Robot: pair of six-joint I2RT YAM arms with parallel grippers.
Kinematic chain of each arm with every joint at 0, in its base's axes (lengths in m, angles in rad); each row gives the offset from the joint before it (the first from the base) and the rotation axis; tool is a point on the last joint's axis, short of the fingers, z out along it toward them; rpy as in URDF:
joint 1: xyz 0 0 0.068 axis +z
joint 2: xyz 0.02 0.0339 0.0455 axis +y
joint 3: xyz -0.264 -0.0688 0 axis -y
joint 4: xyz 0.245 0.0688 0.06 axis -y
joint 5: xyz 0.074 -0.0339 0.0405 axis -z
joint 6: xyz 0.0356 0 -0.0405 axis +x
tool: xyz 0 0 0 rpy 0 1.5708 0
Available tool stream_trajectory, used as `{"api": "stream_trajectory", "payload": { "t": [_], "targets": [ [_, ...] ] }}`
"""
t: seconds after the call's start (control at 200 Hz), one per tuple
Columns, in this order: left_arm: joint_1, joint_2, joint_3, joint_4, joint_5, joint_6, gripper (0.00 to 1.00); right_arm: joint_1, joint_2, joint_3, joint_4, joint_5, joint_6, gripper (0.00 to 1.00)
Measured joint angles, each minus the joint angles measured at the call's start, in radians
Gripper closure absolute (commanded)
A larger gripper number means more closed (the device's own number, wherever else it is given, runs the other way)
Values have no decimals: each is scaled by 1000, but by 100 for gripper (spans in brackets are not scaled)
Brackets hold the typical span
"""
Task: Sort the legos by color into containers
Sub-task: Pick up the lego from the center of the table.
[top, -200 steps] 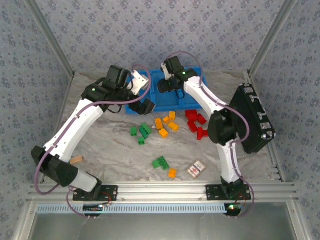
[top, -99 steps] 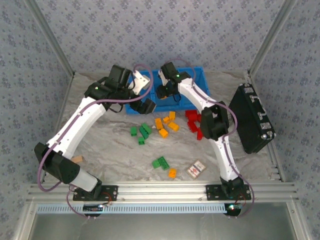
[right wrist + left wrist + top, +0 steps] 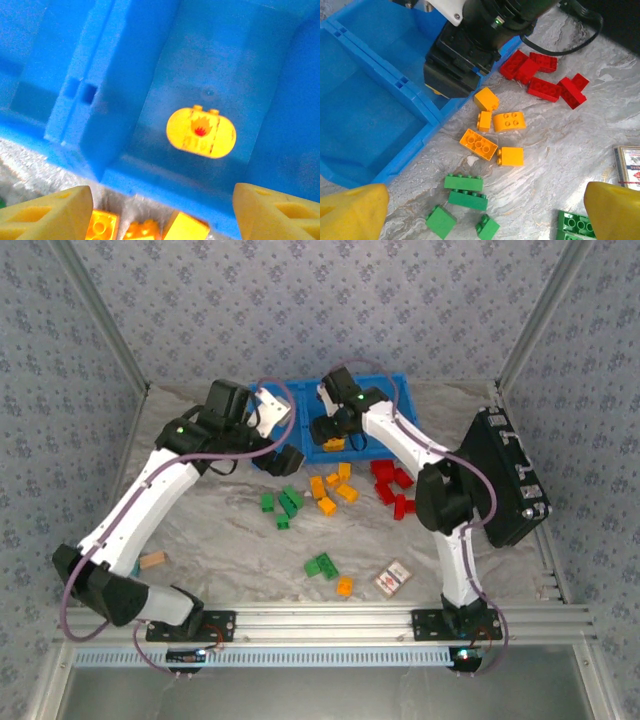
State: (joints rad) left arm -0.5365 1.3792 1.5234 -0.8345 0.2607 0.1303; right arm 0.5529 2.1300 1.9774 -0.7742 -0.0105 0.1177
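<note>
Finds right jaws released and empty over the blue bin (image 3: 75, 100), with an orange brick (image 3: 201, 132) loose on its floor beyond them, seemingly sorted by colour. Finds left jaws spread, empty, above unsorted bricks (image 3: 479, 144) on worktop (image 3: 580, 150).

Robotics test cell, not a dwelling. The table (image 3: 230, 540) wears a marble-pattern sheet. An aluminium rail (image 3: 330, 618) along its near edge carries the bolted left arm base (image 3: 185, 625) and right arm base (image 3: 455, 622). Aluminium posts (image 3: 100, 315) at its far corners hold floral-print backdrop panels (image 3: 320, 300).
</note>
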Motion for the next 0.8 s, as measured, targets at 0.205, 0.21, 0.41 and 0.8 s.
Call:
{"api": "stream_trajectory", "payload": {
  "t": [0.205,0.21,0.41,0.8],
  "targets": [
    [0,-126,-61,25,-8,0,0,95,-169,-235,42,41,41,19],
    [0,-130,-63,25,-9,0,0,97,-172,-240,42,42,42,19],
    [0,-184,-104,39,-21,-15,0,178,-269,-451,78,42,77,19],
    [0,-205,-72,0,-26,-30,0,255,-285,-622,168,68,109,21]
  ]
}}
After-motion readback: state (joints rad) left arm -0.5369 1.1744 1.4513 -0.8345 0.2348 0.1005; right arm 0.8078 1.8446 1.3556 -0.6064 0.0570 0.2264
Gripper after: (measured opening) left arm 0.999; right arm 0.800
